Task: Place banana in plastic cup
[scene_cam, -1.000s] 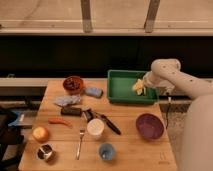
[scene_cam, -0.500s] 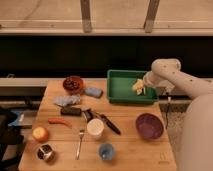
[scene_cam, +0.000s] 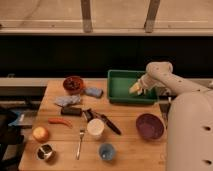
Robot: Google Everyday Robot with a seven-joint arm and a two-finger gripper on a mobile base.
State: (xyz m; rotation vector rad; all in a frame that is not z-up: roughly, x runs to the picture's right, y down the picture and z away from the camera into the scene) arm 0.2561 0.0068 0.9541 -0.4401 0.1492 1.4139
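Note:
A pale yellow banana [scene_cam: 134, 89] lies at the right end of a green tray [scene_cam: 118, 76] at the back right of the wooden table. My gripper [scene_cam: 142, 85] hangs from the white arm right at the banana's upper right, open; whether it touches the fruit I cannot tell. Far from both, the small light-blue plastic cup [scene_cam: 106, 151] stands upright near the table's front edge.
A white cup [scene_cam: 95, 127], a dark knife [scene_cam: 109, 124] and a fork [scene_cam: 80, 143] lie mid-table. A purple bowl [scene_cam: 149, 126] sits front right. On the left are a red bowl [scene_cam: 74, 84], blue sponge [scene_cam: 93, 92], red pepper [scene_cam: 60, 121], orange fruit [scene_cam: 40, 133] and metal cup [scene_cam: 45, 152].

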